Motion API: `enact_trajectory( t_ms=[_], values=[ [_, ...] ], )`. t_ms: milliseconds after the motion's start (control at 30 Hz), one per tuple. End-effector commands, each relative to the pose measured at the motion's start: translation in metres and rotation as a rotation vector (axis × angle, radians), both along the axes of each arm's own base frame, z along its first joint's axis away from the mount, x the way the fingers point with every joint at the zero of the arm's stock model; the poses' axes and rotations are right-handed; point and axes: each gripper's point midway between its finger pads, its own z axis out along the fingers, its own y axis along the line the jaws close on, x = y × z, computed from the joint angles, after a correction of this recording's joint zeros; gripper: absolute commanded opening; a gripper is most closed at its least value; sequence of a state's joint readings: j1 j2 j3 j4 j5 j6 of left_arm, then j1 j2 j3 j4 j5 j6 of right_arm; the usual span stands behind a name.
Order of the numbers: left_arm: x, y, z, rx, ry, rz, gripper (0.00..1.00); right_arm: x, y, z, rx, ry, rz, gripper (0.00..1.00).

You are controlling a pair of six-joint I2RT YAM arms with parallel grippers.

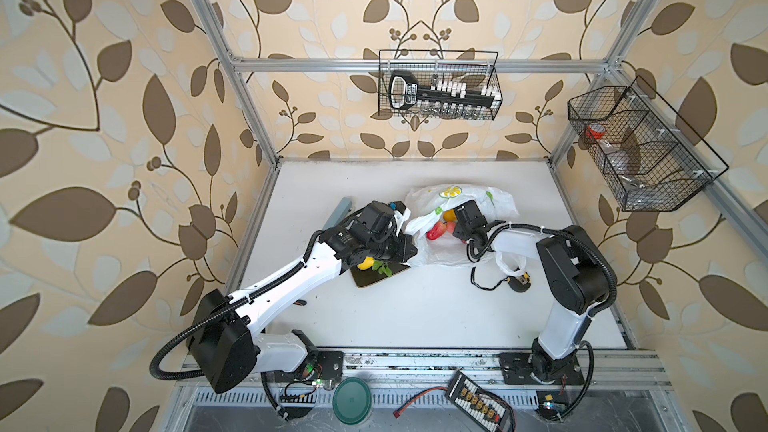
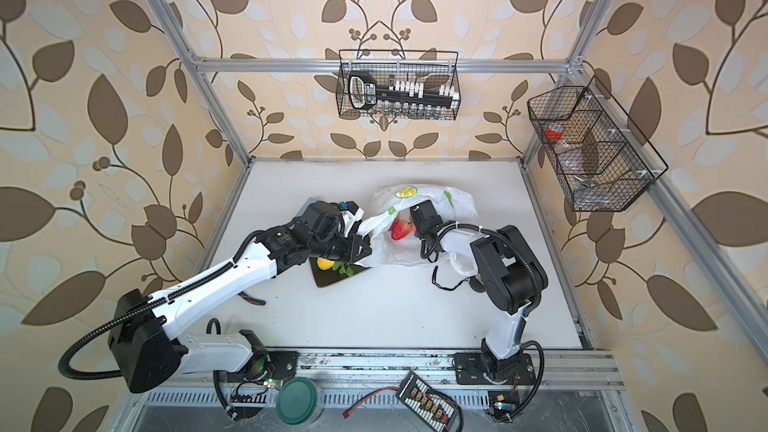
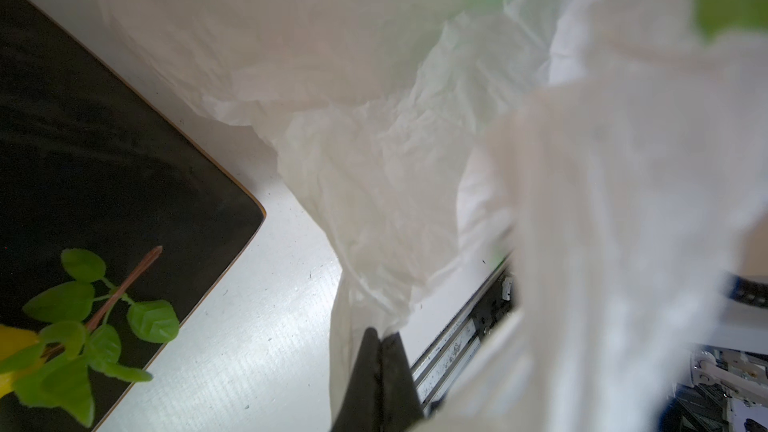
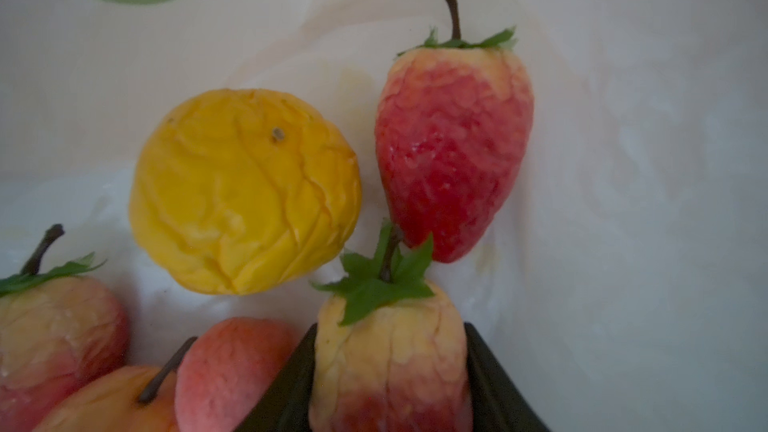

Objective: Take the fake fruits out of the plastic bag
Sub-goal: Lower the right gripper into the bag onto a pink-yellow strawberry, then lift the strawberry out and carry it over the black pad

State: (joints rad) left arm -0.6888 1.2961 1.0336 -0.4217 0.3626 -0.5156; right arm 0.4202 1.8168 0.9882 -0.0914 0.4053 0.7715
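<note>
Carefully now, I am clamping my right end effector (image 4: 390,326) on a strawberry (image 4: 386,367) inside the plastic bag (image 1: 465,197), while my left end effector (image 3: 379,336) is pinching the bag's rim open. I am planning a slow, straight lift toward the dark tray (image 1: 374,280) at the bag's eight o'clock.

One leafy sprig cut off at the edge, plastic bag (image 3: 615,222) blurred up close — yellow fruit (image 3: 11,339) mostly cropped.
</note>
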Motion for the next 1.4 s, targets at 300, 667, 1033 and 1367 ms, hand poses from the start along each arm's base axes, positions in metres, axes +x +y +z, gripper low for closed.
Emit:
enact_trajectory(
  t_ms=[300, 667, 1033, 1367],
  values=[
    [0.018, -0.004, 0.024, -0.040, -0.067, 0.073, 0.00, -0.040, 0.029, 0.062, 0.044, -0.074, 0.404, 0.41],
    [0.044, -0.019, 0.038, -0.041, -0.118, 0.082, 0.00, -0.103, 0.074, 0.123, 0.252, -0.161, 0.780, 0.41],
    [0.091, -0.029, 0.043, -0.021, -0.143, 0.032, 0.00, -0.160, 0.107, 0.177, 0.360, -0.292, 1.045, 0.40],
    [0.121, -0.025, 0.041, -0.027, -0.125, 0.044, 0.00, -0.197, 0.171, 0.190, 0.105, -0.454, 1.228, 0.38]
  ],
)
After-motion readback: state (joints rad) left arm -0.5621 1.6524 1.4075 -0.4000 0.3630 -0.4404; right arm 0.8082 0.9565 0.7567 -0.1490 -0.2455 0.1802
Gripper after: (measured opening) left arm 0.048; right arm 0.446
